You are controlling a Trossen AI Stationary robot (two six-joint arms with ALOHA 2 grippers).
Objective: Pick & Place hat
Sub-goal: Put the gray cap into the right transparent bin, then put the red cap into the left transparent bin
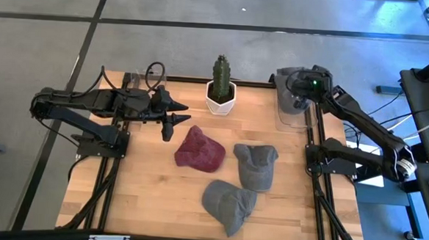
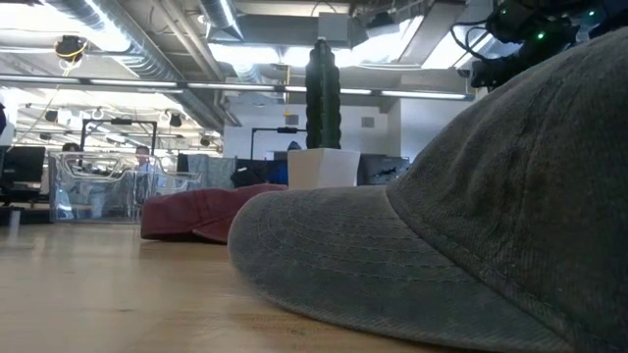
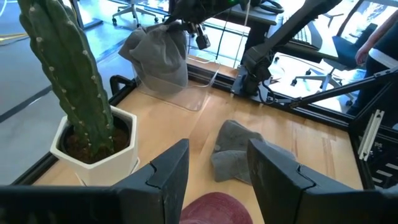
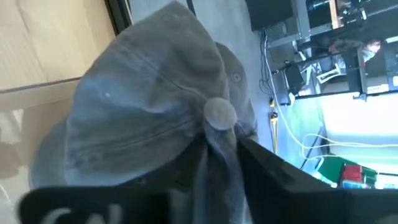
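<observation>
My right gripper (image 1: 299, 84) is at the table's far right corner, shut on a grey cap (image 4: 143, 106) that it holds above a clear bin (image 1: 291, 115). The same cap (image 3: 158, 53) shows in the left wrist view. A maroon cap (image 1: 198, 150) and two more grey caps (image 1: 255, 165) (image 1: 228, 203) lie flat on the table's middle. My left gripper (image 1: 172, 119) hovers open on the far left, between the cactus pot (image 1: 220, 97) and the maroon cap, touching nothing. My right gripper pinches the grey cap's crown between its two fingers (image 4: 198, 163), next to the top button (image 4: 219, 114). The cloth bunches into folds where the fingers meet it. The cap (image 3: 163, 62) hangs below the gripper, lifted over the clear bin.
A tall cactus (image 3: 62, 68) in a white pot (image 2: 322, 167) stands at the far edge, middle. The near grey cap (image 2: 471, 235) fills the low view, with the maroon cap (image 2: 191, 213) behind it. Bare wood lies on the near left (image 1: 129, 196).
</observation>
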